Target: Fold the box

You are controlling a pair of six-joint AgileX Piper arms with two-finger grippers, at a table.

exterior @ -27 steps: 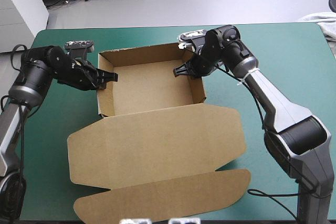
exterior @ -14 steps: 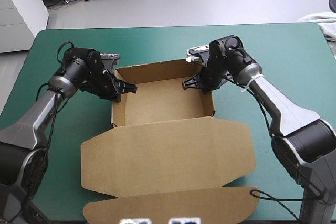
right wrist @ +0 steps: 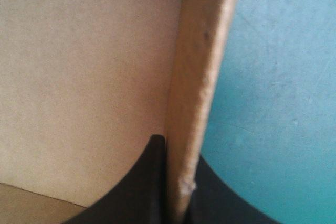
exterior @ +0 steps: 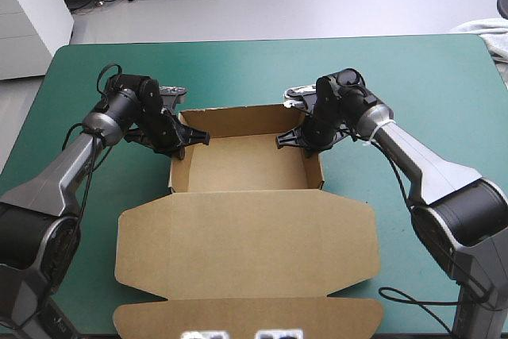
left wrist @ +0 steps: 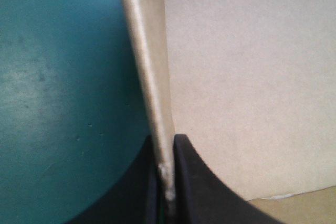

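High view: bare teal-green cover (exterior: 238, 69) was seen left, beyond and right of the box (exterior: 242, 166), set mid-table with its lid flat nearward. Its left wall was pinched by the left gripper (exterior: 197, 137), its right wall by the right gripper (exterior: 284, 141).

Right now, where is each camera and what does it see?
High view: above, behind the robot, looking down at table and box; left tool and right tool show.
Left wrist view: above the left wrist, looking along the left tool, shut on a box wall.
Right wrist view: above the right wrist, along the right tool, shut on the opposite wall.
All share the box and table.
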